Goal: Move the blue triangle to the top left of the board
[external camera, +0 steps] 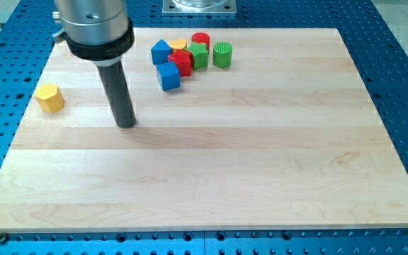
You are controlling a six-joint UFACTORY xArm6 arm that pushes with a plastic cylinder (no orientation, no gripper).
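Near the view's top, our blue triangle (161, 52) sat at the left end of a tight cluster, touching a red block (182, 61), with a blue cube (168, 76) just below. Green blocks (222, 54) lay right of them. Our tip (126, 124) stood bare, gripping nothing, well apart between cluster and a yellow block (49, 98) on the wooden board (261, 163).
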